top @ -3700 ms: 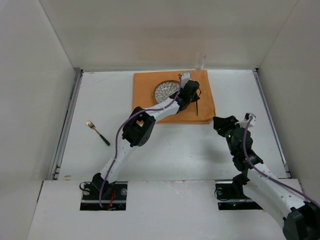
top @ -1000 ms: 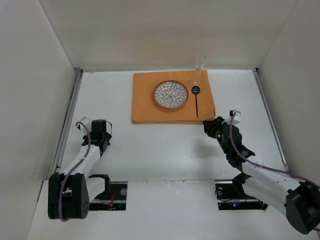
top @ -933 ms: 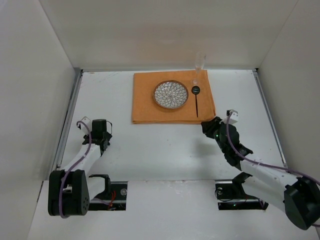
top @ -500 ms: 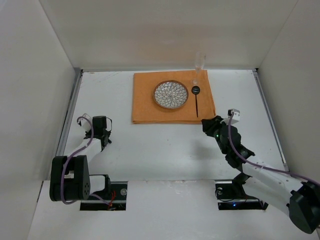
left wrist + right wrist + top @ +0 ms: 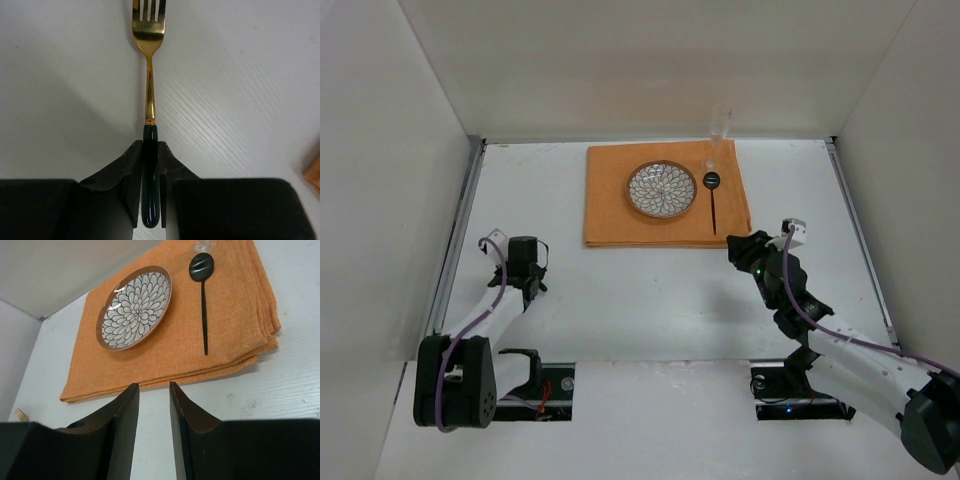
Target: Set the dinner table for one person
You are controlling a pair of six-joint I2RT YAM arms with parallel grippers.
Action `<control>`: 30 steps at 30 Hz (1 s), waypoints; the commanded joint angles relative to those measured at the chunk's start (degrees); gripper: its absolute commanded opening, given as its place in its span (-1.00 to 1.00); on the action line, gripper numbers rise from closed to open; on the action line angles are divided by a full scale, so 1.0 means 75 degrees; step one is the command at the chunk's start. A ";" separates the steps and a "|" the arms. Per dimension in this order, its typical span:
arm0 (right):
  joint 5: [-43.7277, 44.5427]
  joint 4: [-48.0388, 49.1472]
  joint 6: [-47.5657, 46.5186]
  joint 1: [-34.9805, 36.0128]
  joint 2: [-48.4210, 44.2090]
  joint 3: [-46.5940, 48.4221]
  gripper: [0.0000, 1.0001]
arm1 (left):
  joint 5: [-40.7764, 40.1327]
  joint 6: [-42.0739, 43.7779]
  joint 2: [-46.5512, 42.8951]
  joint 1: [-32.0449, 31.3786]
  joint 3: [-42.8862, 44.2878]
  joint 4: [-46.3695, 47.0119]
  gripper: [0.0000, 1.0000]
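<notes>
- Bare counter (image 5: 650, 300) lay open in the middle, from the near edge to the orange cloth (image 5: 610, 215).
- Plate (image 5: 661, 189), spoon (image 5: 713, 200) and glass (image 5: 720, 122) obstructed the cloth's centre and right.
- White walls (image 5: 390, 150) closed left, right and far sides.

the fork (image 5: 149, 100) is polished gold metal with a glossy dark green handle. the table (image 5: 240, 100) is matt white and faintly streaked. the cloth (image 5: 165, 360) is a coarse orange weave. the plate (image 5: 134, 307) looks glazed and smooth, the spoon (image 5: 203, 305) matt black, the glass (image 5: 721, 122) clear. the left fingers (image 5: 127, 172) are matt black.
</notes>
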 commanded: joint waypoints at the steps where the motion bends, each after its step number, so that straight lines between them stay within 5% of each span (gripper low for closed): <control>1: 0.0112 0.0283 -0.0057 0.0031 -0.0016 0.0047 -0.26 | -0.0122 0.0303 -0.0576 -0.0601 0.0408 -0.0457 -1.00; 13: 0.0124 0.0331 -0.0011 -0.0074 0.0125 0.0024 -0.24 | 0.0345 0.1743 0.1026 -0.2782 0.2997 0.0466 -1.00; 22: 0.0195 0.0214 -0.0151 -0.0016 0.0290 0.0152 -0.23 | 0.1483 0.2682 0.3863 -0.2783 0.5073 0.0795 -1.00; 30: 0.0276 0.0295 -0.0186 0.0078 0.0020 0.0059 -0.22 | 0.1998 0.2777 0.5188 -0.2666 0.6163 0.0737 -1.00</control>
